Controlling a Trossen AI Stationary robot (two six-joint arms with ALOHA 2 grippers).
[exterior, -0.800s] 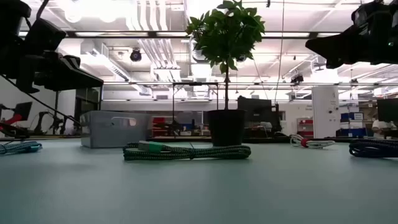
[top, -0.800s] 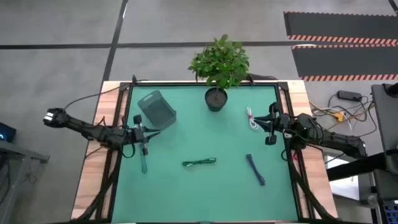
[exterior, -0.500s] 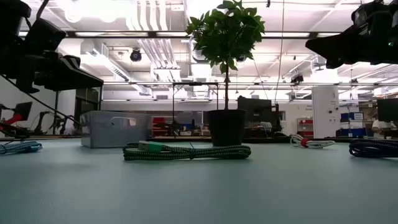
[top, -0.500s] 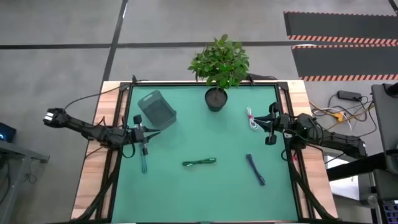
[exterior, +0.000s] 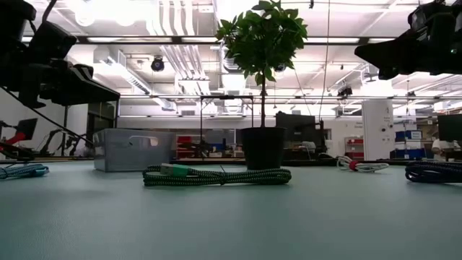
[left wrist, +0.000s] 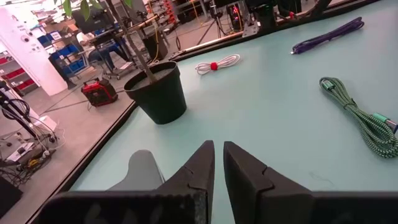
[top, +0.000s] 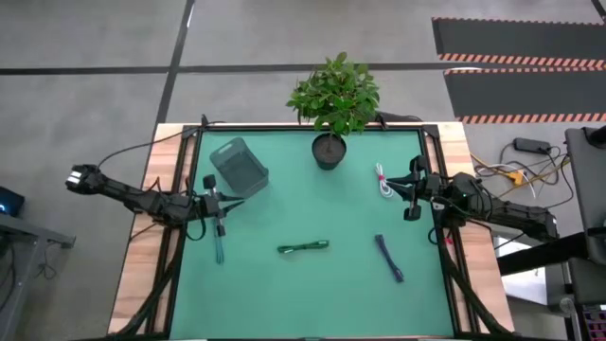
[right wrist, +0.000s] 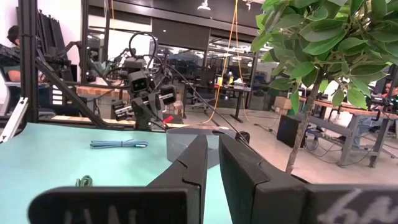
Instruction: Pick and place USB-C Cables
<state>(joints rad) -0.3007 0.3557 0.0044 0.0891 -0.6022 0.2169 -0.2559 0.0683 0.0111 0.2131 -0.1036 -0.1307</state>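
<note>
Both grippers hover with fingers nearly pressed together, holding nothing: left gripper (top: 220, 227) left of the potted green plant (top: 332, 99), right gripper (top: 409, 210) on its right. The grey mesh basket (top: 239, 165) sits left of the plant. Nearer the table's front than the plant lie the dark blue-purple bundled cable (top: 388, 257), green braided cable (top: 303, 247) and teal cable (top: 219, 248); the white cable with red tie (top: 382, 182) lies to the plant's right.

Looks like a robotics lab or workshop, big open industrial hall. Exposed ceiling ducts (exterior: 177, 32) and strip lights overhead, grey concrete floor (top: 95, 85) with red-white hazard striping (top: 521, 59) beside dark mats. Green-topped worktop (top: 303, 284) in a wooden frame, black rails around it. Further benches, monitors (exterior: 296, 128), blue storage bins (left wrist: 62, 53), a red portable unit (left wrist: 99, 92) and loose wiring (top: 516, 170) in the background.
</note>
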